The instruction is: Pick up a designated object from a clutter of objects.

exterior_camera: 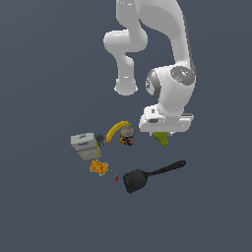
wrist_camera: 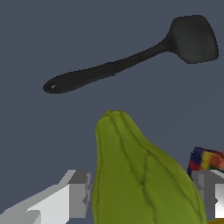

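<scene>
The green pear (exterior_camera: 161, 139) is at the exterior view's right of the clutter, just under my hand. My gripper (exterior_camera: 162, 136) is lowered over it. In the wrist view the pear (wrist_camera: 131, 166) fills the space between my two fingers (wrist_camera: 78, 192), and both pads stand beside its sides, not pressed on them, narrow end pointing away. The gripper (wrist_camera: 142, 194) is still open around the pear. I cannot tell whether the pear is off the floor.
A black spatula (exterior_camera: 147, 176) (wrist_camera: 131, 61) lies near the pear. A small dark can (exterior_camera: 127, 136) (wrist_camera: 205, 159), a yellow banana (exterior_camera: 117, 130), a grey-white box (exterior_camera: 84, 144) and an orange-speckled packet (exterior_camera: 99, 168) sit toward the exterior view's left.
</scene>
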Tool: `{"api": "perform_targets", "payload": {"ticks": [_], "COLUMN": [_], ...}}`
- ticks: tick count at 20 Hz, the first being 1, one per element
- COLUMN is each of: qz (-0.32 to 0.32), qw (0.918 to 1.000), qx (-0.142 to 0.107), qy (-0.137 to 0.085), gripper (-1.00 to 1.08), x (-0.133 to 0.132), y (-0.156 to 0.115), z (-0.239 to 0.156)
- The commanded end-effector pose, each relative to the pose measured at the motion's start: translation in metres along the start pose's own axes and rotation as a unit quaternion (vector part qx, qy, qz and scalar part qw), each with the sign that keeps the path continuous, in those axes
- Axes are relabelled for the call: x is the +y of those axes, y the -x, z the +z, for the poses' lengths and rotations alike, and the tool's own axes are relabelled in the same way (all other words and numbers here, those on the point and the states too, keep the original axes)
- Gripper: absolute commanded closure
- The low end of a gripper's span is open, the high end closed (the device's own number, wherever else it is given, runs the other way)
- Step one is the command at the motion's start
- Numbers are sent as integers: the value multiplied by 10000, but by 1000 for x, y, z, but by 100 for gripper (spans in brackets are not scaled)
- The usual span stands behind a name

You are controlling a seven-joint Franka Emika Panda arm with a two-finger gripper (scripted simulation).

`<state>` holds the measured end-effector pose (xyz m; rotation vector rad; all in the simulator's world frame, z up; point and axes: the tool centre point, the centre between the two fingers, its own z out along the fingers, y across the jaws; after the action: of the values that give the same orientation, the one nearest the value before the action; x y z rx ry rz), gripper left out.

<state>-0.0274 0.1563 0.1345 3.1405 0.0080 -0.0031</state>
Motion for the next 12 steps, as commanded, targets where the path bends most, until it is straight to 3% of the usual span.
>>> {"api": "perform_targets", "payload": {"ticks": [1, 12], "qz": [0, -1], "qw": [10000, 10000], "qx": [11, 9], "qy": [-3, -16], "gripper": [108, 108], "x": [7, 41], "y": [7, 39], "z": [-21, -116]}}
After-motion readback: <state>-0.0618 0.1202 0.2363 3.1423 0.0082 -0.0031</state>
